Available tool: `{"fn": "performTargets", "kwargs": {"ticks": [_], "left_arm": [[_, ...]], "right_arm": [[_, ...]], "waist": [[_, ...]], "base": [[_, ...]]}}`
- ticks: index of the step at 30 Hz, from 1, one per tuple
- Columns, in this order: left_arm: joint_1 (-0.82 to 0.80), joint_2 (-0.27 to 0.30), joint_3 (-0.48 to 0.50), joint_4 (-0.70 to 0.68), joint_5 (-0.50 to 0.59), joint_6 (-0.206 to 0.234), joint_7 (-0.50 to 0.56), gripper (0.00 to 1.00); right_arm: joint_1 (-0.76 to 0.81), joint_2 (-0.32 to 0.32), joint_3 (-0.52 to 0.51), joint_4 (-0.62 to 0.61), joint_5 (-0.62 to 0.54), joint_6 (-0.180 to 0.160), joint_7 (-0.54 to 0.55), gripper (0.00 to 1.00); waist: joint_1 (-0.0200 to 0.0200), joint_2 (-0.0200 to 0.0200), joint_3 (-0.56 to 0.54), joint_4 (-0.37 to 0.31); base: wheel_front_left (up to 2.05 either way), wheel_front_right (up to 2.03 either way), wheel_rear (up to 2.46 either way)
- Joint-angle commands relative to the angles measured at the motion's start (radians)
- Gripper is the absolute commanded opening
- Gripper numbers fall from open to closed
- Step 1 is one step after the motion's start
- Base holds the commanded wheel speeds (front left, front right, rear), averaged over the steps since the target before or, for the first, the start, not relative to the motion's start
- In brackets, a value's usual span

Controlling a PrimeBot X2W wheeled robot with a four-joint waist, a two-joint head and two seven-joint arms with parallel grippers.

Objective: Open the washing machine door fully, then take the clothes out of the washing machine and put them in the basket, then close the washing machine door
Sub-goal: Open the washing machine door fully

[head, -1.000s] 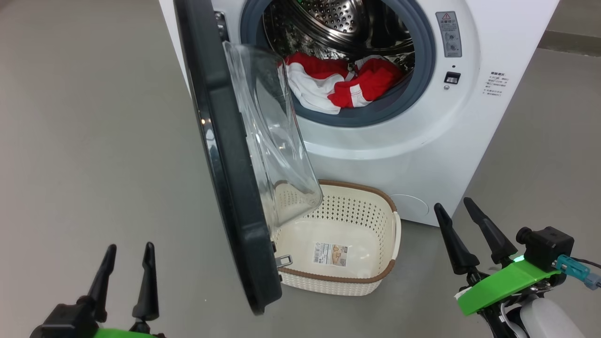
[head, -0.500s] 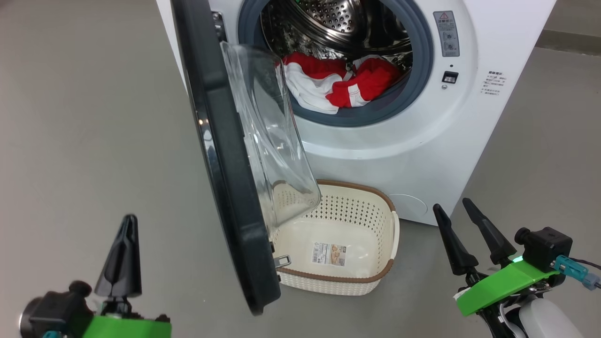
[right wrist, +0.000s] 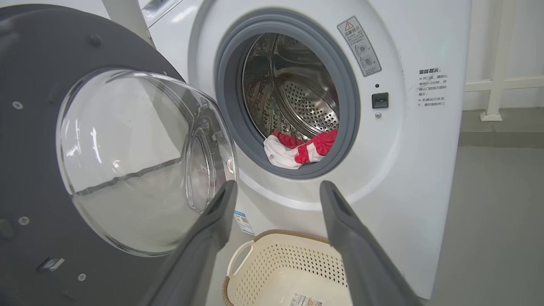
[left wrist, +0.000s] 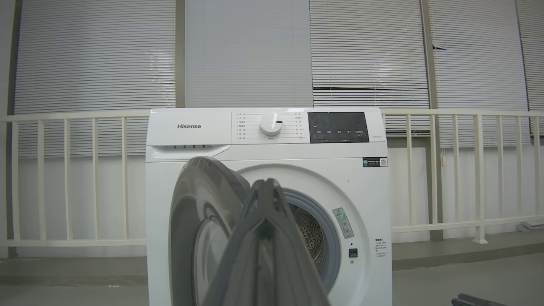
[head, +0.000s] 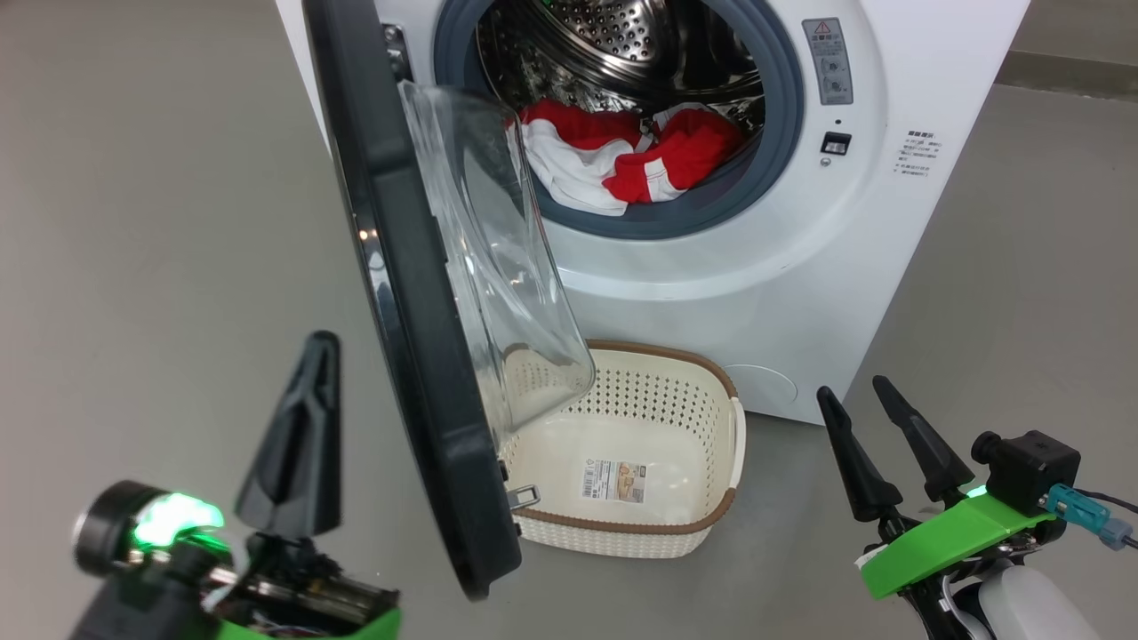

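A: So, what's changed in the last sec?

B: L arm only. The left gripper [head: 313, 356] was spread, low at bottom left. Now its fingers are pressed together w/ nothing btwn them. It's lifted and nearer the washing machine door [head: 404, 293], close to the outer black rim, not touching. The right gripper [head: 852, 388] is in the same spot at lower right, fingers spread, empty.

A: Door moved?

B: No. The whole head pic slid a bit, but that's the cam. The door sits at the same angle to the washing machine [head: 756, 267], approx half open. Its glass bowl [head: 498, 267] hangs over the left end of the basket [head: 676, 396].

A: Meaning for the task?

B: Step 1 isn't done, imo. The shut fingers look like a prod or hook to swing the door wider. Until then the bowl partly blocks the drop into the basket.

A: Clothes?

B: The clothes [head: 622, 164] are at the front of the drum [head: 622, 31], red + white, spilling onto the gasket [head: 640, 227]. The basket is on the floor [head: 160, 222] just below the opening, empty bar a sticker [head: 613, 480].

A: Counts?

B: 1 machine, 1 door, 1 basket, 2 grippers, 1 heap of clothes. Can't tell the nr of garments, they're tangled.
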Motion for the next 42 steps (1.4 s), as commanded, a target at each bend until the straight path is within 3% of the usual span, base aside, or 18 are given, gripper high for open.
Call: {"fn": "performTargets", "kwargs": {"ticks": [1, 9, 15, 30, 42], "left_arm": [[-0.035, 0.011, 0.011, -0.036, 0.002, -0.003, -0.005, 0.00], [-0.017, 0.026, -0.176, 0.000, -0.058, -0.003, 0.020, 0.00], [-0.025, 0.028, -0.253, 0.106, -0.118, -0.003, 0.033, 0.00], [-0.045, 0.025, -0.296, 0.356, -0.221, -0.003, 0.024, 0.00], [-0.065, 0.023, -0.259, 0.438, -0.241, 0.012, 0.008, 0.00]], "right_arm": [[-0.003, -0.001, 0.018, -0.022, -0.004, 0.002, -0.012, 1.00], [-0.008, 0.001, 0.024, -0.022, -0.002, 0.002, -0.012, 1.00], [-0.014, -0.003, 0.029, -0.021, 0.001, 0.002, -0.012, 1.00], [-0.019, -0.004, 0.041, -0.013, 0.008, 0.002, -0.012, 1.00], [-0.018, -0.005, 0.047, -0.010, 0.008, 0.002, -0.012, 1.00]], "waist": [[0.0000, -0.0001, 0.000, -0.002], [0.0000, -0.0001, 0.007, -0.017], [0.0000, -0.0001, 0.015, -0.030], [0.0000, -0.0001, 0.019, -0.050], [0.0000, -0.0001, 0.021, -0.036]], "base": [[0.00, 0.00, 0.00], [0.00, 0.00, 0.00], [0.00, 0.00, 0.00], [0.00, 0.00, 0.00], [0.00, 0.00, 0.00]]}}
